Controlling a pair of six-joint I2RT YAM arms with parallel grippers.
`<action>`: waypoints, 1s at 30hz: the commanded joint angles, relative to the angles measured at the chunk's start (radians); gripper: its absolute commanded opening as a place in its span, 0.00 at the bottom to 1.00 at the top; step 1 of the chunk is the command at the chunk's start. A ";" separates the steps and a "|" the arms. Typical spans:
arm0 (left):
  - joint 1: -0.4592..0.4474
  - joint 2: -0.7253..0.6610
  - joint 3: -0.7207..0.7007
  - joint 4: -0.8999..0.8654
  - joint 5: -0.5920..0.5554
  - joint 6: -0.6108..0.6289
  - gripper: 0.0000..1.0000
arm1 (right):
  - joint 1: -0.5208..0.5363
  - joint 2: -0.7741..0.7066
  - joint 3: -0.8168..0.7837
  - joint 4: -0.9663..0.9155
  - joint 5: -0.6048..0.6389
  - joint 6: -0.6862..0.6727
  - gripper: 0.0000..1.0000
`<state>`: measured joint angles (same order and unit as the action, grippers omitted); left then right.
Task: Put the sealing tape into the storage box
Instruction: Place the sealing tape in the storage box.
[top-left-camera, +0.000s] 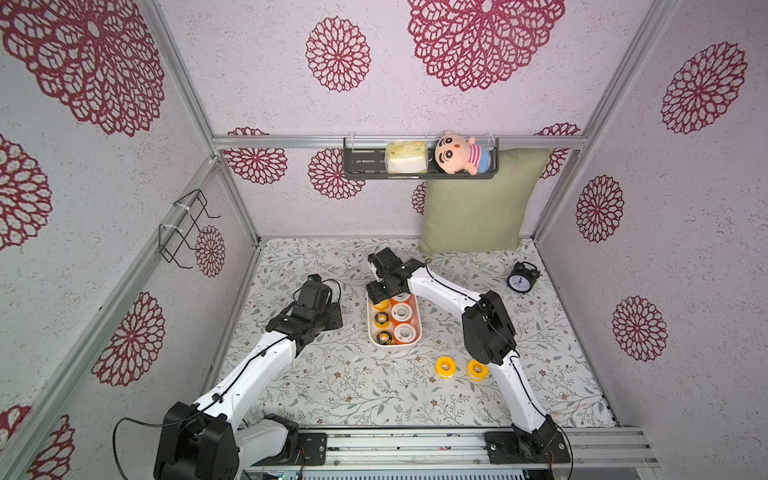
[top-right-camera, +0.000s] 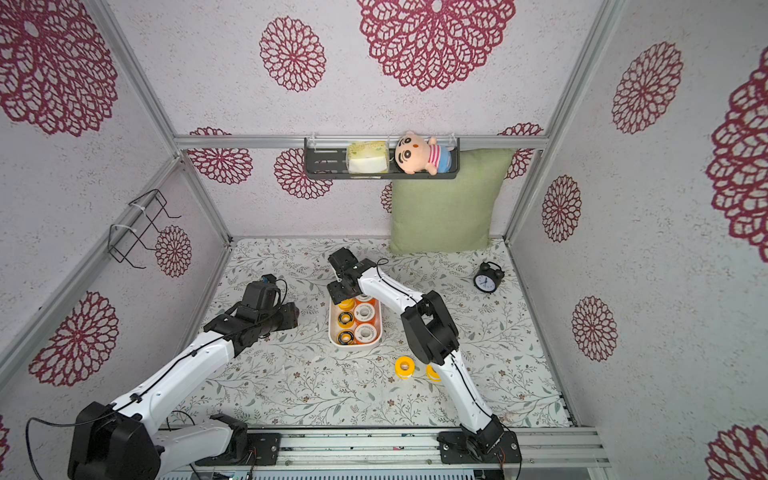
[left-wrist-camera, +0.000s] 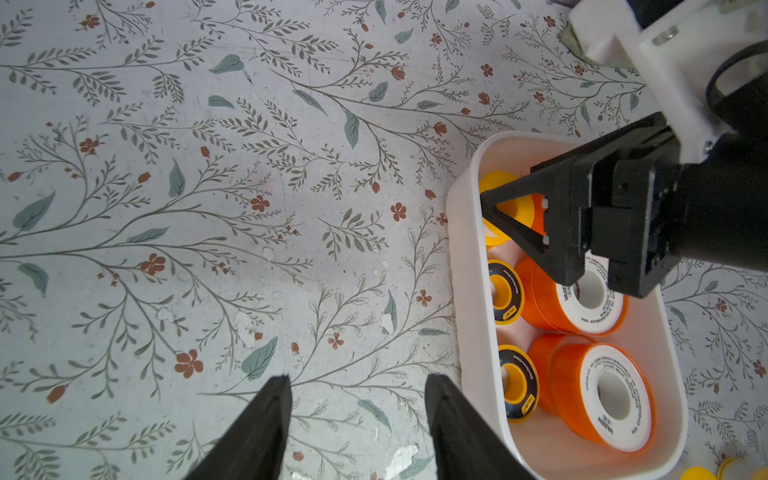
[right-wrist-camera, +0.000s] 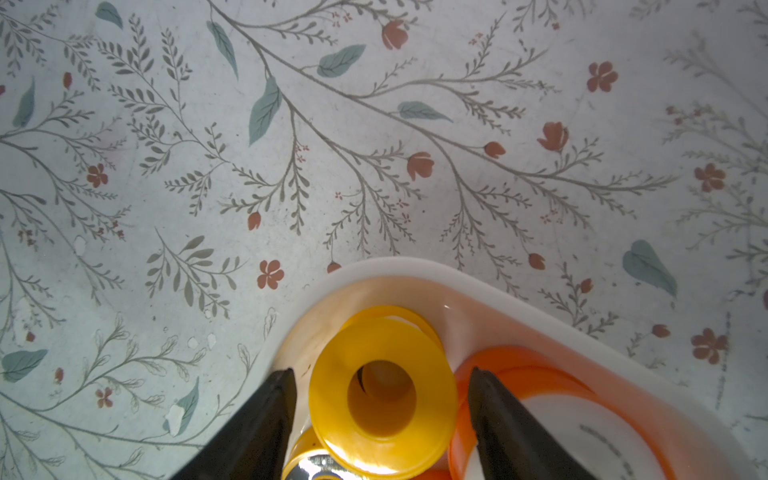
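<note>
right pincer (right-wrist-camera: 380, 371) spread astride yellow roll (right-wrist-camera: 382, 338) in storage box (right-wrist-camera: 415, 268) | we find loose rolls (top-left-camera: 445, 367) on worktop (top-left-camera: 332, 386), baseward (right arm (top-left-camera: 440, 291) nearer) | left pincer (left-wrist-camera: 357, 377) parted, empty

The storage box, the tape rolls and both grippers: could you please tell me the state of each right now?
storage box, partly filled
yellow roll, in the box, not gripped
right gripper, open, straddling the yellow roll
left gripper, open and empty, beside the box
loose yellow rolls, on the table, outside the box
</note>
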<state>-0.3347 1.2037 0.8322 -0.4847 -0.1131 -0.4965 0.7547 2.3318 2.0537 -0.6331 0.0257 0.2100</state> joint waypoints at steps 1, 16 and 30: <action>0.011 0.002 0.013 0.009 0.010 0.018 0.59 | 0.002 -0.050 0.022 0.004 0.000 -0.007 0.72; 0.003 -0.034 0.022 0.026 0.163 -0.007 0.58 | -0.115 -0.488 -0.521 0.442 -0.161 0.094 0.72; -0.373 0.123 0.164 0.053 0.048 -0.021 0.58 | -0.291 -0.744 -0.991 0.589 -0.165 0.193 0.72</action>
<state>-0.6468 1.2827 0.9680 -0.4500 -0.0277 -0.5171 0.4774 1.6550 1.0931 -0.1112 -0.1329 0.3565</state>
